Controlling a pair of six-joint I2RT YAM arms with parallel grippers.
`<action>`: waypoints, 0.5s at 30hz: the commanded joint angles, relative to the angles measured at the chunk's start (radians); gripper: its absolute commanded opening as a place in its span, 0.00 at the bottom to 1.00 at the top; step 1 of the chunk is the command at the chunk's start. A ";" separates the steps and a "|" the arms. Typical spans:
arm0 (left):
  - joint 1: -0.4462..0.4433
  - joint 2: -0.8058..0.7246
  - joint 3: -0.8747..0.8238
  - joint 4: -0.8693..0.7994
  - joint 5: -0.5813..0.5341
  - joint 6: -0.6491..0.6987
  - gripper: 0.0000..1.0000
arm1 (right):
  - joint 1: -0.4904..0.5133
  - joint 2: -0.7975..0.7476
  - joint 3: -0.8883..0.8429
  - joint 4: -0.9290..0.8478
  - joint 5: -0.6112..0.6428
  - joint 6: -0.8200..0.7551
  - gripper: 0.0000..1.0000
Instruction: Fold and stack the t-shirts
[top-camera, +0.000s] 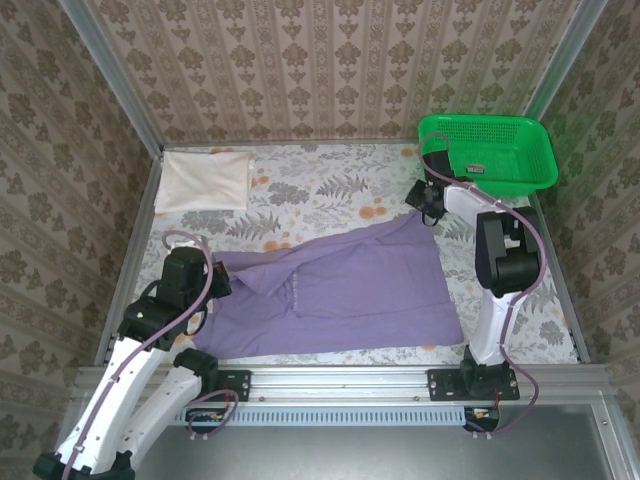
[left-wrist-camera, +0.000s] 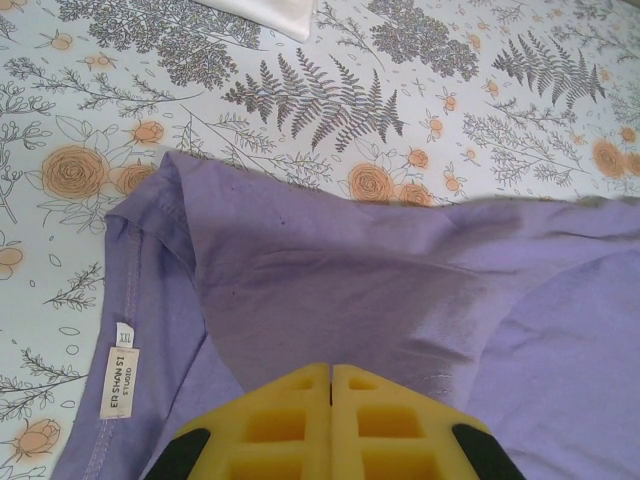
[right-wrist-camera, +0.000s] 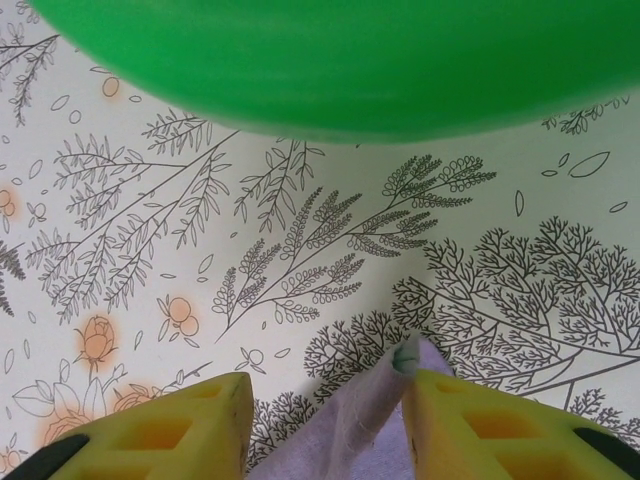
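The purple t-shirt (top-camera: 340, 290) lies spread across the middle of the table, its neck label (left-wrist-camera: 120, 380) facing up on the left. My left gripper (top-camera: 222, 278) sits at the shirt's left edge. Its yellow fingers (left-wrist-camera: 300, 400) are pressed together, empty, above the purple t-shirt (left-wrist-camera: 330, 290). My right gripper (top-camera: 427, 205) is at the shirt's far right corner, just short of the basket. Its jaws stand apart, and the raised purple corner (right-wrist-camera: 375, 410) leans on the right finger (right-wrist-camera: 450, 410), unpinched. The cream t-shirt (top-camera: 205, 180) lies folded at the back left.
A green mesh basket (top-camera: 490, 150) stands at the back right, and its rim (right-wrist-camera: 340, 60) hangs just beyond my right gripper (right-wrist-camera: 325, 378). The floral tablecloth (top-camera: 330, 190) is bare between the cream shirt and the basket. Patterned walls close in the back and both sides.
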 joint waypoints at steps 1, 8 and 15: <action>0.005 0.001 -0.014 -0.009 -0.014 -0.015 0.00 | 0.001 0.033 0.032 -0.056 0.031 0.018 0.39; 0.004 0.012 -0.011 0.002 -0.012 -0.010 0.00 | -0.002 0.049 0.048 -0.083 0.044 0.018 0.23; 0.030 0.083 0.029 0.065 -0.009 0.027 0.00 | -0.004 0.011 0.057 -0.099 0.042 0.001 0.03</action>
